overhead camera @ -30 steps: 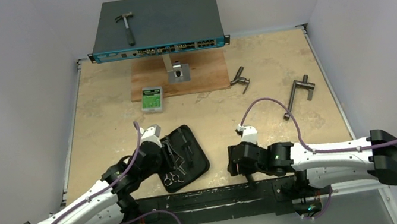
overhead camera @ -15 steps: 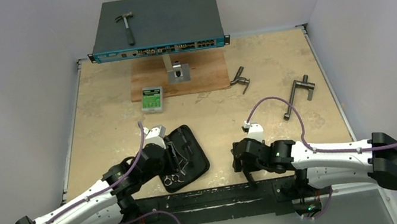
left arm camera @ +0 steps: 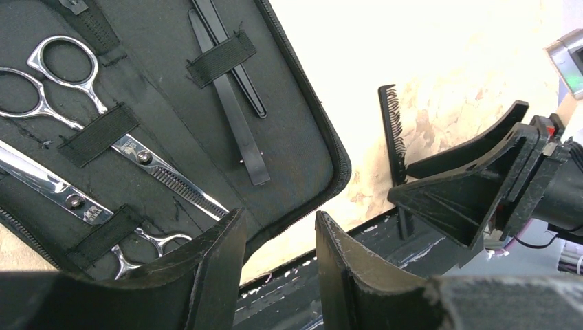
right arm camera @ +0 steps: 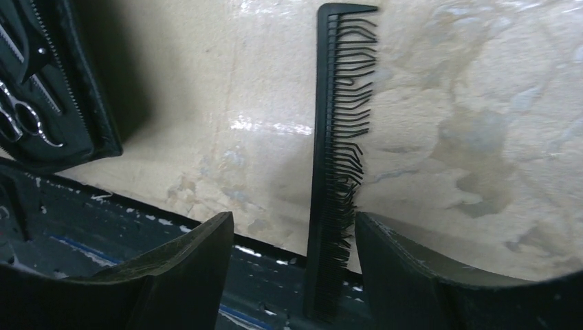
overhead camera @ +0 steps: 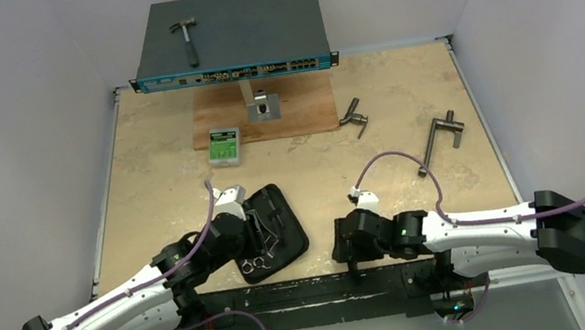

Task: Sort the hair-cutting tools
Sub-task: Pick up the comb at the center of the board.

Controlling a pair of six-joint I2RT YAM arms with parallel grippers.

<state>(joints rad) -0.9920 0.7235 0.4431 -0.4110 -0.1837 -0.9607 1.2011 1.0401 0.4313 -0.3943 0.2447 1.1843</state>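
An open black case (overhead camera: 273,221) holds two silver scissors (left arm camera: 141,157) (left arm camera: 72,199) under elastic straps and slim black hair clips (left arm camera: 242,134). My left gripper (left arm camera: 280,216) is open and empty over the case's near edge; it also shows in the top view (overhead camera: 238,227). The long black comb (right arm camera: 337,137) lies on the table right of the case, its near end over the black front rail. My right gripper (right arm camera: 292,218) is open and straddles the comb's near end, the right finger close to the teeth. The comb also shows in the left wrist view (left arm camera: 393,130).
A hammer (overhead camera: 187,40) lies on the network switch (overhead camera: 250,30) at the back. A green box (overhead camera: 225,145), a metal bracket (overhead camera: 264,106) on a wood board, and two grey T-handle tools (overhead camera: 355,117) (overhead camera: 438,140) lie further out. The black front rail (overhead camera: 309,291) runs along the near edge.
My right gripper has lowered a little toward the near edge. My left gripper moved slightly up over the case earlier and has held still since.
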